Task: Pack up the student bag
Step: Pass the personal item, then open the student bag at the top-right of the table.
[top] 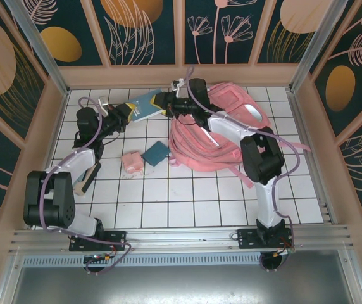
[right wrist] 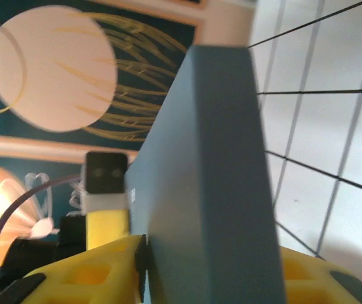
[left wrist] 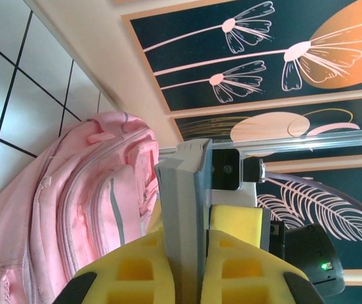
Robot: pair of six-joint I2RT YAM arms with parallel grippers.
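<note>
Gripping a blue-grey book (top: 145,104) with the left gripper (top: 132,111), jaws pressed tight on it, above the far middle of the white tiled table (top: 187,190). In the left wrist view, laying both yellow pads (left wrist: 127,272) flat against the book's two sides, with no gap at either pad and the page edge rising between them.

Bracketing the opposite end of the same book with the right gripper (top: 167,105). In the right wrist view, standing one yellow finger (right wrist: 99,272) on each side of the cover, with a thin dark line parting the left-hand finger from it. Not possible to tell whether pressing on the book here or merely flanking it.

Locating the student bag (top: 225,126) on the far right part of the table: lying flat and crumpled, straps trailing toward the near side, passing partly under the right arm (top: 257,158). Positioning the book just left of the bag's far edge, raised off the tiles.

Noting a small pink case (top: 132,163) and a small teal notebook (top: 156,152) on the tiles, lying just beside each other, near the bag's left edge and between the two arms.
</note>
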